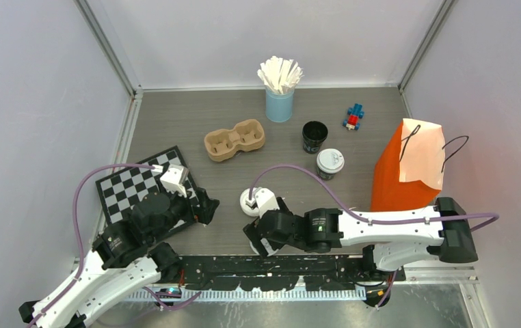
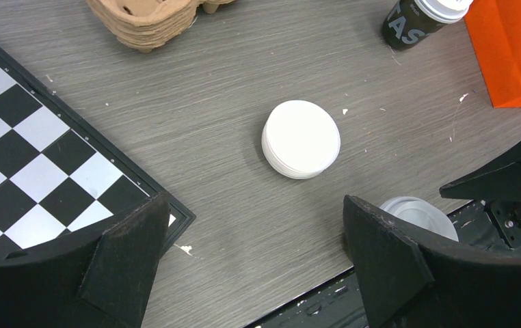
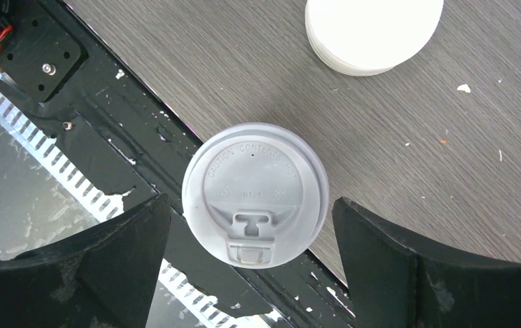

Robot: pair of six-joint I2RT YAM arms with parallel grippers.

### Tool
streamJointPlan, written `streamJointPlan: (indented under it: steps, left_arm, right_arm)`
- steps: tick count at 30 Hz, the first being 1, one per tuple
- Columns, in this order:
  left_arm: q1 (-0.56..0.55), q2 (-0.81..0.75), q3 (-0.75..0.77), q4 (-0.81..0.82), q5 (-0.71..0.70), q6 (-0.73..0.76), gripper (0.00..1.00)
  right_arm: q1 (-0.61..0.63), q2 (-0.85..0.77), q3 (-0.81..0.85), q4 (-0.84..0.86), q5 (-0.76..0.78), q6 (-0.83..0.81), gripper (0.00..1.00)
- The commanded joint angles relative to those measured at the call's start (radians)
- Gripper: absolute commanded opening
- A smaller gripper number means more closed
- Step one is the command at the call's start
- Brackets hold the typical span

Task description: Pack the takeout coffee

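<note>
Two small black paper cups stand at the back right. One cup (image 1: 329,162) (image 2: 415,24) wears a white sip lid; the other cup (image 1: 314,137) is open-topped. A loose white sip lid (image 3: 254,195) (image 2: 415,213) lies flat at the table's near edge. My right gripper (image 1: 256,236) (image 3: 251,205) hangs open over it, with a gap on each side of the lid. My left gripper (image 1: 206,205) (image 2: 256,205) is open over bare table beside the chessboard, holding nothing.
A stack of white discs (image 1: 249,199) (image 2: 301,139) (image 3: 372,31) lies between the arms. A cardboard cup carrier (image 1: 234,139) (image 2: 145,20), a light-blue cup of stirrers (image 1: 279,102), a small toy (image 1: 353,117), an orange paper bag (image 1: 408,171) (image 2: 514,48) and a chessboard (image 1: 135,188) (image 2: 25,157) surround them.
</note>
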Motion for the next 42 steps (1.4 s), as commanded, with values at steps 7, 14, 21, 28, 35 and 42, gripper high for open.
streamJointPlan:
  steps: [7,14,21,28,35,42]
  left_arm:
    - [-0.002,-0.012,-0.001,0.014,0.004,0.015,1.0]
    - [-0.002,-0.01,-0.002,0.014,0.002,0.015,1.0]
    - [-0.002,-0.017,-0.003,0.014,0.001,0.015,1.0]
    - [-0.002,-0.017,0.0,0.01,0.001,0.015,1.0]
    - [-0.002,-0.018,-0.014,0.023,0.013,0.01,1.0]
    - [-0.002,0.023,-0.008,0.024,0.026,0.011,1.0]
  right_arm:
    - [0.025,0.096,0.03,0.001,0.048,0.015,0.92]
    - [0.042,0.102,0.048,-0.019,0.079,0.018,0.86]
    - [0.041,0.01,0.041,-0.081,0.149,0.055,0.8]
    - [-0.062,-0.156,-0.017,-0.144,0.192,0.036,0.79]
    - [-0.456,-0.221,0.001,-0.026,0.121,-0.221,0.8]
    - [-0.724,0.001,0.136,0.07,-0.043,-0.324,0.8]
